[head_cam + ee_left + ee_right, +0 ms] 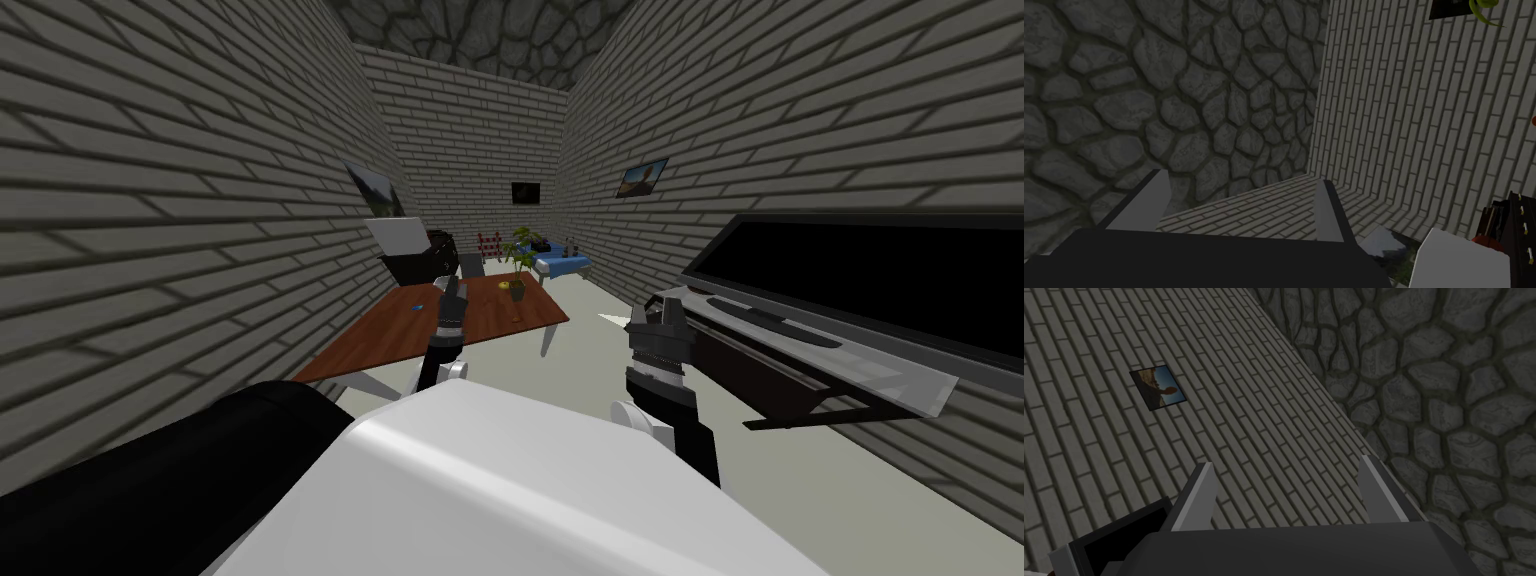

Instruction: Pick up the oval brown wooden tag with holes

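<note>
Facing one table, one potted plant; left gripper, right gripper spread.

Table sits ahead on the left, along the left wall, with a potted plant on its far right part. Left gripper is up between me and the table. Right gripper is off to the table's right, near the television, which stands on a low stand along the right wall. A smaller table lies behind the first.
</note>
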Motion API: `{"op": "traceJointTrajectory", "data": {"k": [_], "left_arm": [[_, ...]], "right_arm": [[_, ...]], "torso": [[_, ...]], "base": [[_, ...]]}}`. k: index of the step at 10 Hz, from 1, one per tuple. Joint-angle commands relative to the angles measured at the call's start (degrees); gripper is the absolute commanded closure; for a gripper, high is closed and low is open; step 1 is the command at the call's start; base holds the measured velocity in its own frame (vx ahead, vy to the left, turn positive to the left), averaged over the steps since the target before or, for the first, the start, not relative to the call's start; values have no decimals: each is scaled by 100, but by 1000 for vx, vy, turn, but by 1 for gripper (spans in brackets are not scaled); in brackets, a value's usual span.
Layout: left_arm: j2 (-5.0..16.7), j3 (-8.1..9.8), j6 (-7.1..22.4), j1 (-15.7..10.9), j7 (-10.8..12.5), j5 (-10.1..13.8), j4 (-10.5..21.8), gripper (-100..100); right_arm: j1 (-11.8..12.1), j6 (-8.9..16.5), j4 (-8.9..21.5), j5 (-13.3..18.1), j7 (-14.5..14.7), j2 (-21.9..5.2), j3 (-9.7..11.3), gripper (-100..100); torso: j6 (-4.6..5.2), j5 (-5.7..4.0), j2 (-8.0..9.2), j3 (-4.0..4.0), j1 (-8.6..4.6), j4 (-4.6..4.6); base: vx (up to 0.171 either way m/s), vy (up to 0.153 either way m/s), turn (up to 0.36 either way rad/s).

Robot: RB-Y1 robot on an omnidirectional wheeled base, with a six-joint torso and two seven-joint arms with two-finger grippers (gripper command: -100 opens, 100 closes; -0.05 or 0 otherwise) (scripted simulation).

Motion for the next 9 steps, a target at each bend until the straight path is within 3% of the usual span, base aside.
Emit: {"op": "traceJointTrajectory", "data": {"k": [1, 6, 9], "left_arm": [[240, -7, 98, -38, 12, 25, 35, -100], [939, -49, 818, -353, 110, 224, 340, -100], [1028, -58, 1123, -448, 140, 282, 437, -100]], "right_arm": [[0, 0, 0, 0, 0, 0, 0, 0], [0, 0, 0, 0, 0, 1, 1, 0], [0, 0, 0, 0, 0, 0, 1, 0]], "torso": [[0, 0, 0, 0, 0, 0], [1, -5, -14, -8, -24, -3], [0, -5, -9, -6, -21, -2]], "base": [[6, -12, -11], [29, -54, -23], [20, -49, -13]]}}
